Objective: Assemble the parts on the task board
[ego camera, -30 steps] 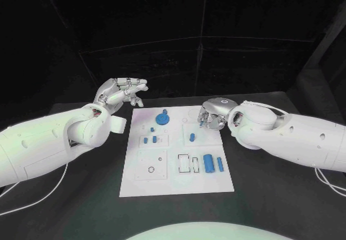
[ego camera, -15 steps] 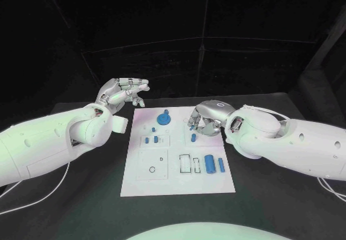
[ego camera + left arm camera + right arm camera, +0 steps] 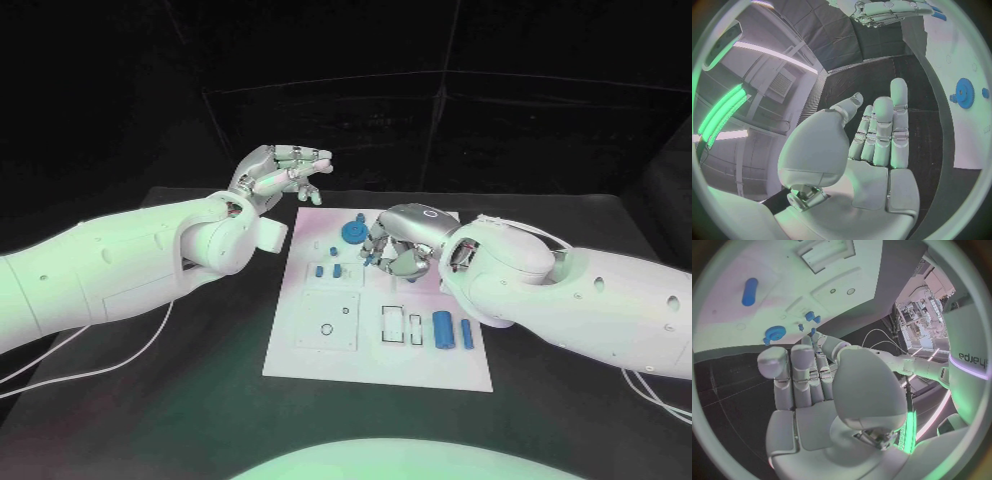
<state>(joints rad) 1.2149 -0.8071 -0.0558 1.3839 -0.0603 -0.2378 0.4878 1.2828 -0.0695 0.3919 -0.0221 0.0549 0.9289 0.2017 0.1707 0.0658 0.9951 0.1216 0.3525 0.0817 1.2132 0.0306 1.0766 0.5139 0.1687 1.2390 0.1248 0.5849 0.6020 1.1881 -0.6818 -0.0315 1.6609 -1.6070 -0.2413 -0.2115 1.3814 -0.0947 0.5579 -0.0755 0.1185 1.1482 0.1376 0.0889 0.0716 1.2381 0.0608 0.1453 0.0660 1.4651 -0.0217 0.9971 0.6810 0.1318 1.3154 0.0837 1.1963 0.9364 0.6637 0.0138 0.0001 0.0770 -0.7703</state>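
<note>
The white task board (image 3: 378, 350) lies in the middle of the black table. On it are a blue gear (image 3: 351, 235), two small blue pegs (image 3: 327, 270) and two blue cylinders (image 3: 443, 330) near its right edge. My right hand (image 3: 397, 242) hangs over the board's far middle with its fingers pointing down beside the gear (image 3: 774, 333). A small blue bit (image 3: 812, 331) shows at its fingertips, and I cannot tell whether it is gripped. My left hand (image 3: 281, 170) is raised beyond the board's far left corner, its fingers (image 3: 879, 130) loosely spread and holding nothing.
The board has several empty rectangular slots (image 3: 397, 325) and a square panel with a small ring (image 3: 327, 328). Black table (image 3: 173, 400) surrounds the board on all sides. My right forearm (image 3: 577, 300) lies along the board's right side.
The whole head view has shifted. Against the board, my right hand has moved from near its right edge towards its far middle and higher. My left hand keeps its raised pose.
</note>
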